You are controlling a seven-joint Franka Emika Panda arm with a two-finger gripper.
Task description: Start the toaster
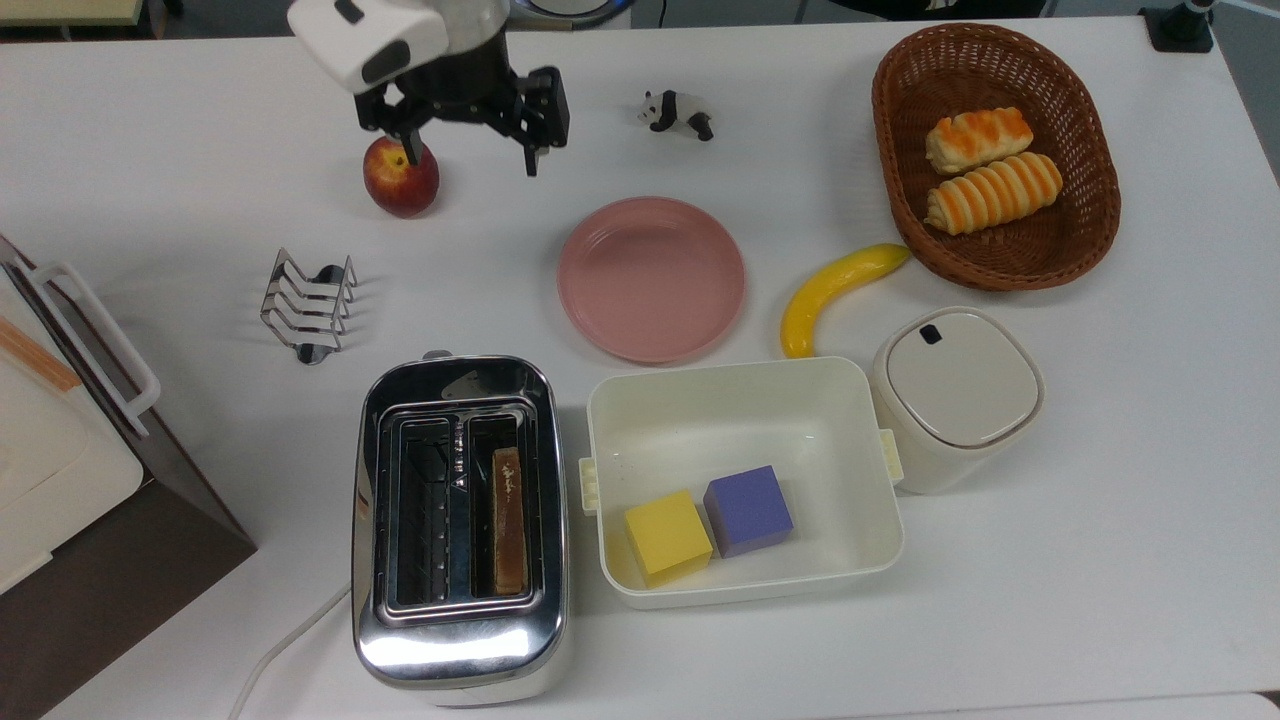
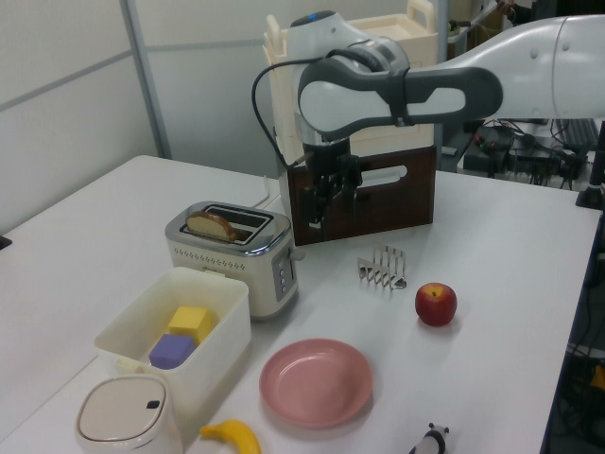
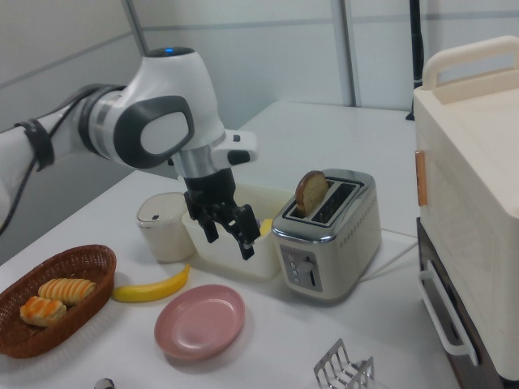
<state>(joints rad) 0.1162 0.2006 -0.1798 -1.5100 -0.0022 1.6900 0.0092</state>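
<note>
The chrome two-slot toaster (image 1: 455,625) stands near the front edge in the top view, its white cord trailing to the top view's lower left. A slice of toast (image 1: 508,520) stands upright in one slot and pokes out of the top (image 3: 310,190). A small lever (image 1: 437,354) sticks out of the toaster's far end. My gripper (image 1: 470,152) hangs open and empty well above the table, beyond the toaster's lever end and beside a red apple (image 1: 400,178). In the left view the gripper (image 2: 329,203) is higher than the toaster (image 2: 233,257).
A wire toast rack (image 1: 308,305) stands left of gripper and toaster in the top view. A pink plate (image 1: 650,278), a cream box (image 1: 740,372) with two cubes, a lidded canister (image 1: 955,395), a banana (image 1: 835,292), a bread basket (image 1: 900,150) and a panda figure (image 1: 678,112) lie to the top view's right. A box appliance (image 1: 60,450) stands at the top view's left.
</note>
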